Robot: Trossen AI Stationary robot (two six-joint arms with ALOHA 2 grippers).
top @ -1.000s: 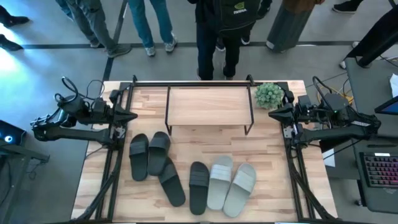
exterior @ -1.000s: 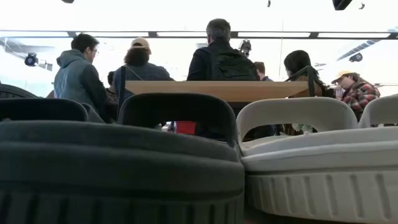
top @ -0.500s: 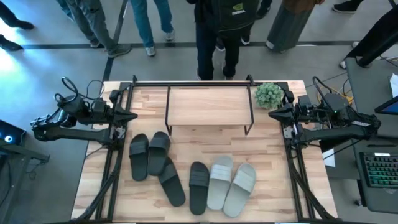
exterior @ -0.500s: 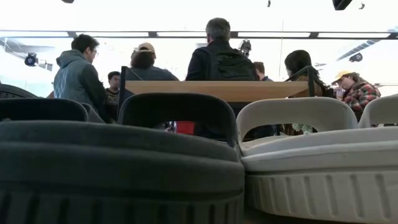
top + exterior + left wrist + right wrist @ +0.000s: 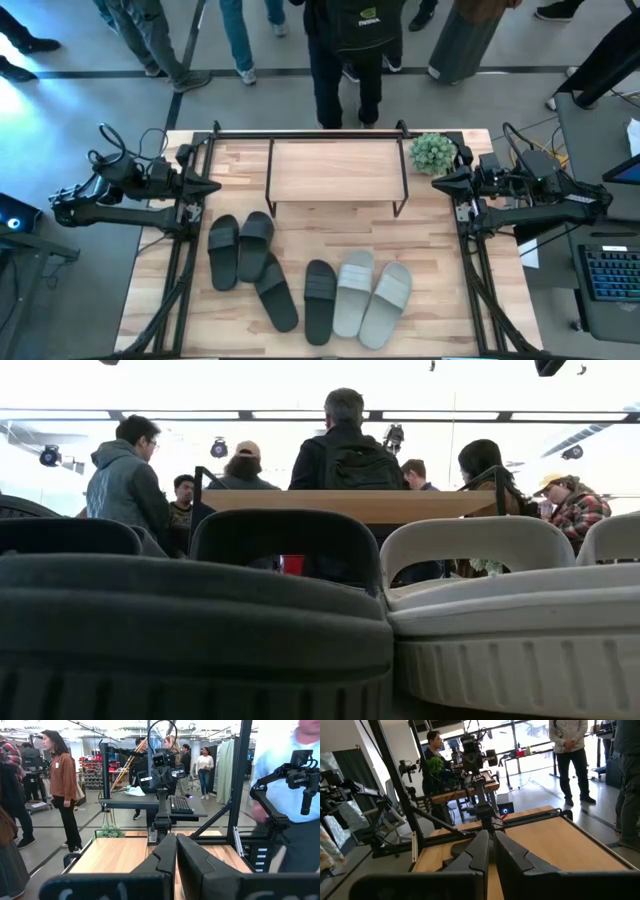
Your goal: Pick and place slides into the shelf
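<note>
Several slides lie sole-down on the tabletop in front of the shelf [image 5: 335, 170]. There are black ones [image 5: 223, 250] [image 5: 256, 238] [image 5: 276, 292] [image 5: 320, 298] and two pale grey-white ones [image 5: 352, 290] [image 5: 387, 302]. In the low view a black slide [image 5: 190, 630] and a pale slide [image 5: 510, 630] fill the foreground, and the shelf top board [image 5: 350, 504] shows behind them. My left gripper [image 5: 216, 187] [image 5: 176, 851] hovers shut off the shelf's left end. My right gripper [image 5: 436, 183] [image 5: 491, 845] hovers shut off its right end. Both are far from the slides.
A small green plant [image 5: 432, 152] stands at the table's far right corner beside the shelf. Black frame rails [image 5: 180, 270] [image 5: 480, 280] run along both table sides. Several people stand beyond the far edge. A keyboard [image 5: 610, 280] sits off the right side.
Both arms and all the slides have kept still. Only the people beyond the far edge have shifted.
</note>
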